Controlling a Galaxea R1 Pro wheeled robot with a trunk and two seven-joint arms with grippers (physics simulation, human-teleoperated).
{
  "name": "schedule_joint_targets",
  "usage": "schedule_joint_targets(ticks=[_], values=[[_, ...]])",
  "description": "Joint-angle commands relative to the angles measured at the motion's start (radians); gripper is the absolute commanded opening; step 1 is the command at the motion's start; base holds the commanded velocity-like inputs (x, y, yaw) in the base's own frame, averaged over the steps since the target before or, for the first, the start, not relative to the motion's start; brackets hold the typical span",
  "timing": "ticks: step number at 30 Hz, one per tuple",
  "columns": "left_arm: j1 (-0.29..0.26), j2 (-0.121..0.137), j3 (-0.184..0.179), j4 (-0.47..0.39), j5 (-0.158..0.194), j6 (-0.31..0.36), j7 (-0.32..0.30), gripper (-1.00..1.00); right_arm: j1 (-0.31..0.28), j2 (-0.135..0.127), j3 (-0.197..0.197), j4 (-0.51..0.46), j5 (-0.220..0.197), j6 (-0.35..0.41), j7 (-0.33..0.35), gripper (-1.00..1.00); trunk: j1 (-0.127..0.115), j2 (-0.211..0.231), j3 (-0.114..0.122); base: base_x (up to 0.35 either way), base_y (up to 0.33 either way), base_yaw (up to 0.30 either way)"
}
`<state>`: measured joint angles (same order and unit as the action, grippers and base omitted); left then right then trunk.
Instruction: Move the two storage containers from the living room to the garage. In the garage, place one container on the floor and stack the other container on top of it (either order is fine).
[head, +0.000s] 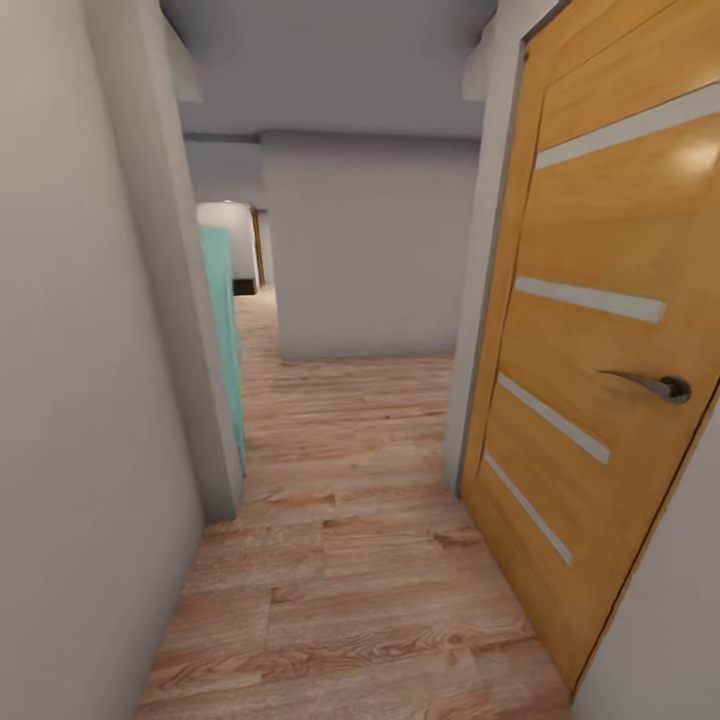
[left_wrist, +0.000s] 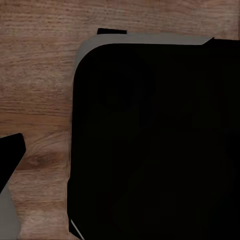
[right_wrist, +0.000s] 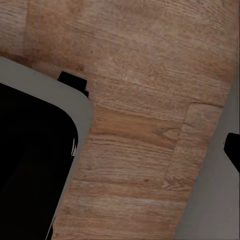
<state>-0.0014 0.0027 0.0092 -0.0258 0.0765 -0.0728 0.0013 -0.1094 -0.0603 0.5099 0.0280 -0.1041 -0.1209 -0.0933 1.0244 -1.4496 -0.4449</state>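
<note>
Narrow hallway w/ wood plank floor (head: 350, 560), grey walls (head: 90, 400). Wooden door (head: 600, 380) w/ metal handle (head: 650, 384) at right, teal panel (head: 222, 320) at left. Containers unseen; grippers' state can't tell.

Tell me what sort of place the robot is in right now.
Most likely a narrow indoor hallway of a home. A light wood plank floor runs between plain grey-white walls, a wooden door with a metal lever handle stands at the right, and the passage bends ahead toward further rooms.
</note>
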Motion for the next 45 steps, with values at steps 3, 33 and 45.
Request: schedule_joint_targets(ticks=[3,33,45], values=[[0.000,0.000,0.000,0.000,0.021,-0.002,0.000,1.00,-0.001,0.000,0.009,0.003,-0.011,-0.006,0.000,1.00,0.001,0.000,-0.001,0.321,-0.100,0.270],[0.000,0.003,0.000,0.000,0.038,-0.001,0.000,1.00,-0.001,0.002,0.009,0.003,0.001,-0.005,0.000,1.00,0.001,0.000,-0.001,0.321,-0.085,0.047],[0.000,0.017,-0.002,0.000,0.182,0.013,-0.003,1.00,-0.001,0.002,0.009,0.003,0.003,-0.005,0.000,1.00,0.001,0.000,-0.001,0.325,-0.001,0.000]])
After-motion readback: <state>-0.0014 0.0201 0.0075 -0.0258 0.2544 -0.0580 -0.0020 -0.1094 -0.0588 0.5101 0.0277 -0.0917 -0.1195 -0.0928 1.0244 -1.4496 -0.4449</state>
